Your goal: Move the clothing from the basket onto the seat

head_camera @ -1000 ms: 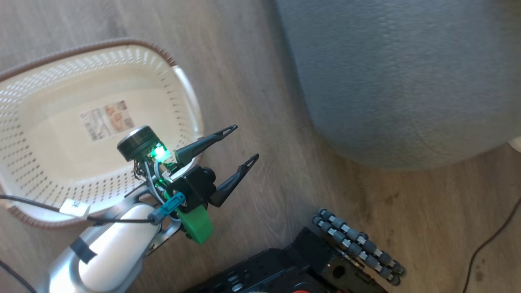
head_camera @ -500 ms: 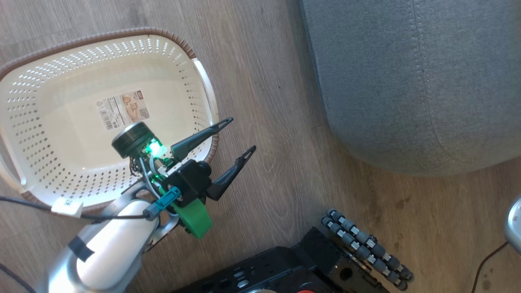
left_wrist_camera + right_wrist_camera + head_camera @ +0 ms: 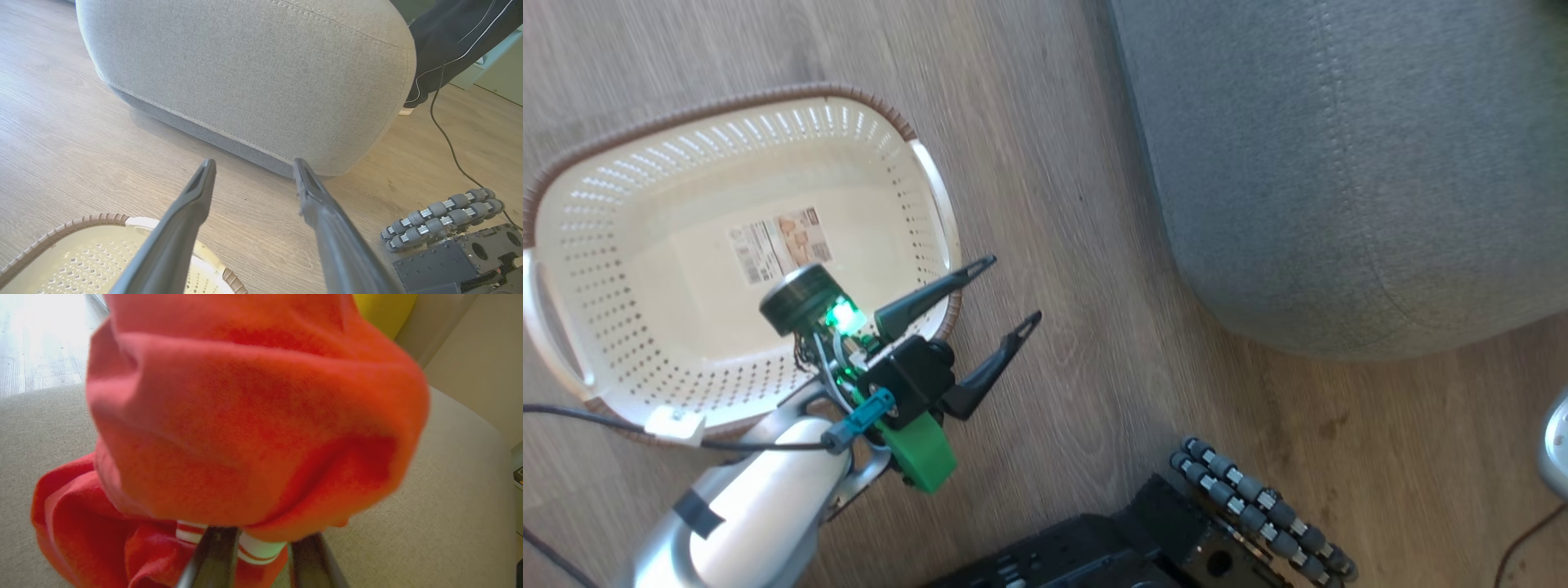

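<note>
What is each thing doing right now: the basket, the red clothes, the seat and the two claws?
Basket: empty, upright on the floor.
Clothes: out of the basket, bunched up over the seat.
Seat: has red clothes on it.
Left claw: open, holding nothing.
Right claw: fingers a little apart at the clothes; can't tell if it grips them.
</note>
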